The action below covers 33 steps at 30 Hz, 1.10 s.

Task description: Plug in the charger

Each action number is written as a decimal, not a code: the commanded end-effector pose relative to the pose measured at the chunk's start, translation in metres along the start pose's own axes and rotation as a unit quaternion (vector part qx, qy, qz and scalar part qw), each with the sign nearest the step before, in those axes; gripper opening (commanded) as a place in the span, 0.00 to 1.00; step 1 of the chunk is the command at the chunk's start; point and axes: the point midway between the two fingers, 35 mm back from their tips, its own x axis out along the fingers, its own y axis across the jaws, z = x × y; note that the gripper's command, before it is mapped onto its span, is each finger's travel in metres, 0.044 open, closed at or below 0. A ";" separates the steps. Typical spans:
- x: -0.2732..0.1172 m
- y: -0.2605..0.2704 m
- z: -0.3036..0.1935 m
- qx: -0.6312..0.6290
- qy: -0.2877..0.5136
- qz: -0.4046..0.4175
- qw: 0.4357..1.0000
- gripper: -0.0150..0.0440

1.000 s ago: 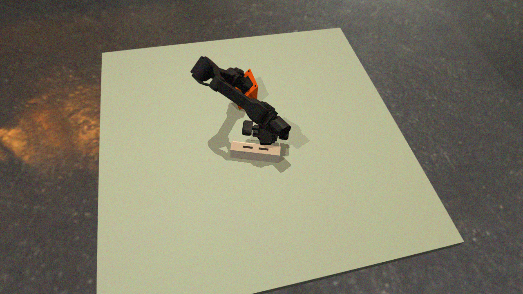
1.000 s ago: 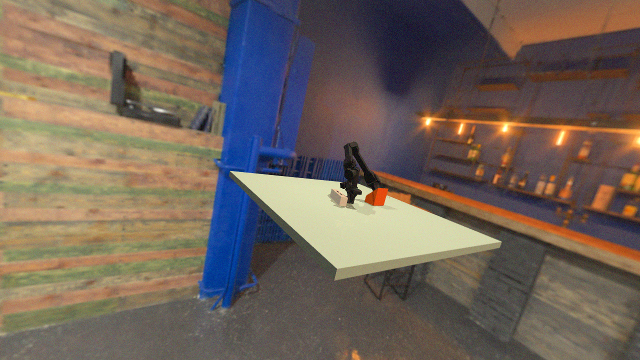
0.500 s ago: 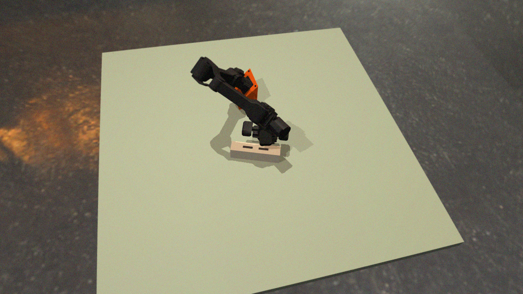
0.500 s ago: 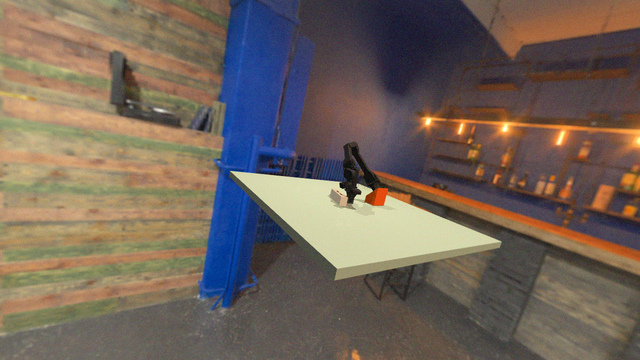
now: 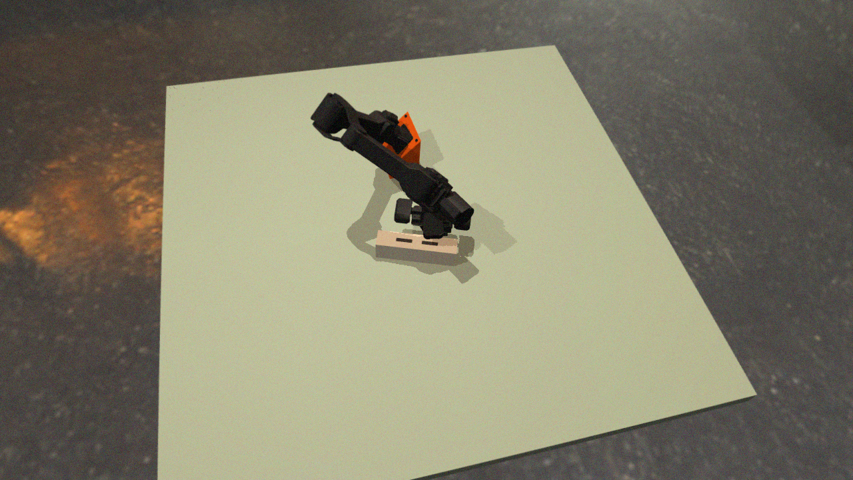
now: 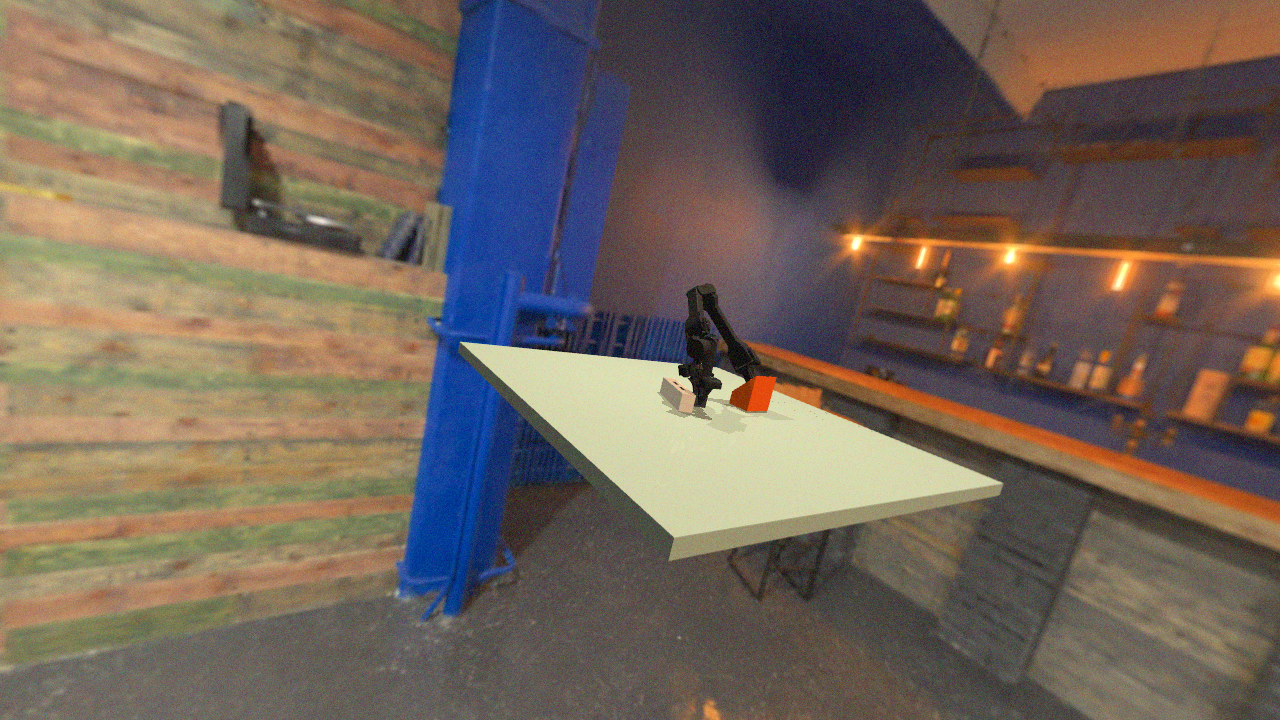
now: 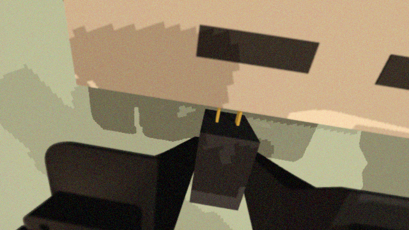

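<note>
The power strip (image 5: 417, 253) (image 6: 676, 396) (image 7: 144, 16) is a beige block on the table with two dark outlets in its top. The outlet nearer the charger (image 7: 257, 49) is the left one in the wrist view; the other outlet (image 7: 395, 73) is cut by the frame edge. My gripper (image 5: 435, 233) (image 6: 702, 399) (image 7: 218, 145) is shut on the black charger (image 7: 225, 169), beside the strip's robot-side edge. Its two gold prongs (image 7: 238, 118) point toward the strip; their ends are hidden at that edge. I cannot tell whether they touch it. Neither prong is in an outlet.
The strip lies on a pale green table (image 5: 334, 358) (image 6: 805, 474). The orange arm base (image 5: 411, 154) (image 6: 753, 394) stands behind the gripper, away from the strip. The gripper's shadow falls across part of the strip and the table.
</note>
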 end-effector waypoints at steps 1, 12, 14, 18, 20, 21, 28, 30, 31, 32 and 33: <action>0.000 0.000 0.002 -0.002 0.000 -0.001 1.000 0.25; 0.000 -0.001 0.006 -0.002 0.000 -0.002 1.000 0.25; 0.000 -0.001 0.006 -0.002 0.000 -0.002 1.000 0.25; 0.000 -0.001 0.008 -0.002 0.000 -0.002 1.000 0.25; 0.000 -0.001 0.008 -0.002 -0.001 -0.002 1.000 0.25; 0.000 -0.001 0.009 -0.002 -0.001 -0.002 1.000 0.25; -0.001 -0.001 0.011 -0.002 -0.001 -0.002 1.000 0.25; -0.001 -0.001 0.012 -0.002 -0.001 -0.002 1.000 0.25; -0.001 -0.001 0.012 -0.002 -0.001 -0.002 1.000 0.25; -0.001 -0.001 0.012 -0.002 -0.001 -0.002 1.000 0.25; -0.001 -0.001 0.012 -0.002 -0.001 -0.002 1.000 0.25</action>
